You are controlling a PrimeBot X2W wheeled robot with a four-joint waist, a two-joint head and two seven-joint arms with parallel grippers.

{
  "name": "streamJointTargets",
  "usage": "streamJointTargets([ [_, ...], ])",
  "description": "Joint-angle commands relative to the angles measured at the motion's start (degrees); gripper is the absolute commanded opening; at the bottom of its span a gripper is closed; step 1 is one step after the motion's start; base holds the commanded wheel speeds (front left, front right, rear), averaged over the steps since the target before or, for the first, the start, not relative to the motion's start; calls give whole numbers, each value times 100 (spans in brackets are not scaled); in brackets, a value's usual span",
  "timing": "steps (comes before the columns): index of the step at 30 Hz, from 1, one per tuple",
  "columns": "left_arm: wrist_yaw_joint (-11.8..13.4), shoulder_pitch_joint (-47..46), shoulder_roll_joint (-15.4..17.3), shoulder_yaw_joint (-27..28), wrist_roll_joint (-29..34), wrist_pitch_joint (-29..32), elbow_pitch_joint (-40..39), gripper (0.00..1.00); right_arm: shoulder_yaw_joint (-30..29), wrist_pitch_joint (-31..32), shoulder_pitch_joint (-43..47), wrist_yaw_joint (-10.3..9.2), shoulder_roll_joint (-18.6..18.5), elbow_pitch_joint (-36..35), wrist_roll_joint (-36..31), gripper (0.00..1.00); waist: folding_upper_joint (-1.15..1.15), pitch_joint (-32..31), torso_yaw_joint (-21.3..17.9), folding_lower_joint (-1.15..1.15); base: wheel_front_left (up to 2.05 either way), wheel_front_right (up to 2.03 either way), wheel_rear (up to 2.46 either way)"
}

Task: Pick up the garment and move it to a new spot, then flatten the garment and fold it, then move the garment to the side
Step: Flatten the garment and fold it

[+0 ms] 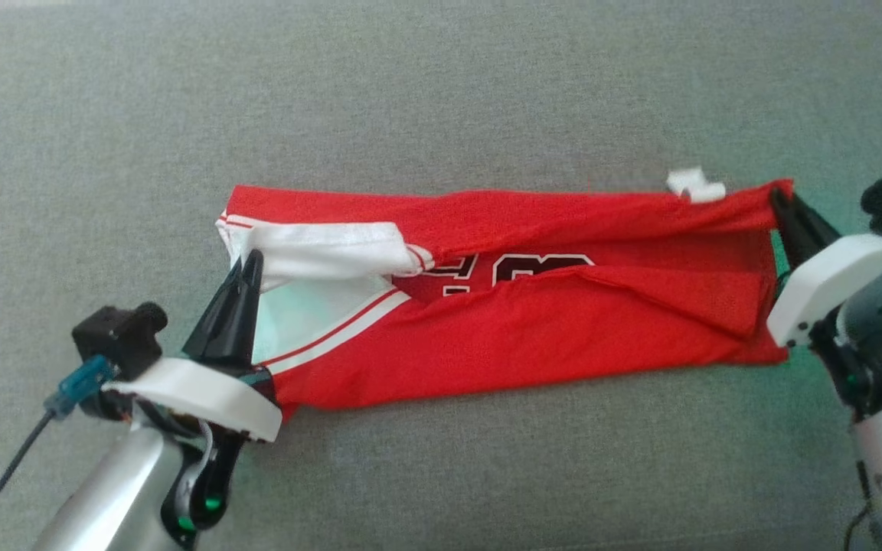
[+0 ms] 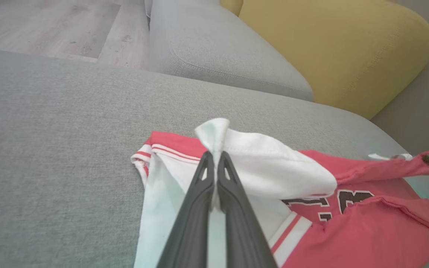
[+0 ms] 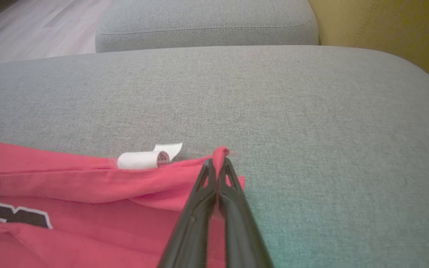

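Because left tool (image 2: 215, 154) clamps white trim (image 2: 274, 167) of the shirt (image 1: 533, 337) and right tool (image 3: 218, 160) clamps its far corner, cloth lies stretched between them, likely for flattening.

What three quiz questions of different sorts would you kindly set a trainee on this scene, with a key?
1. True or false: the left gripper is shut on white fabric of the red jersey.
2. The white label lies nearest: (A) the right gripper, (B) the left gripper, (C) midway between both.
3. Fill in: the red jersey lies on a ___ cushion.

Key: 1 true; 2 A; 3 grey.
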Motion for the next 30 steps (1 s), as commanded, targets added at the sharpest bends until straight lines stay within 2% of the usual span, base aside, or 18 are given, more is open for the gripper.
streamJointTargets([
  [1, 0, -48, 105, 258, -38, -92, -112, 0, 46, -87, 56, 44, -29, -233, -35, 31, 0, -26, -4, 1, 0, 0, 0],
  [2, -17, -1, 90, 253, -41, -151, -67, 0, 22, -123, 111, 44, -8, -244, -52, 56, 0, -52, -4, 1, 0, 0, 0],
  [3, -42, 43, 85, 233, -22, -213, -30, 5, -12, -168, 170, 44, 13, -258, -76, 98, 0, -77, 2, 1, 0, 0, 0],
  [4, -68, 84, 79, 211, 6, -286, -2, 47, -53, -208, 237, 44, 38, -277, -99, 100, 0, -101, 9, 1, 0, 0, 0],
  [5, -71, 122, 63, 214, 34, -391, 21, 83, -111, -261, 306, 44, 73, -306, -113, 100, 0, -129, 17, 1, 0, 0, 0],
  [6, -63, 165, 33, 233, 40, -496, 43, 100, -174, -315, 374, 44, 110, -342, -126, 100, 0, -156, 24, 1, 0, 0, 0],
  [13, 198, 505, -82, 474, 225, -1054, -50, 100, -744, -645, 788, 44, 361, -698, -253, 100, 0, -317, 92, 1, 0, 0, 0],
  [22, 669, 1030, -188, 1025, 605, -1203, -492, 100, -1388, -568, 964, 44, 781, -1219, -428, 100, 0, -402, 278, 1, 0, 0, 0],
  [30, 798, 1199, -379, 1226, 820, -1211, -735, 100, -1630, -311, 749, 44, 1118, -940, -673, 100, 0, -284, 455, 1, 0, 0, 0],
])
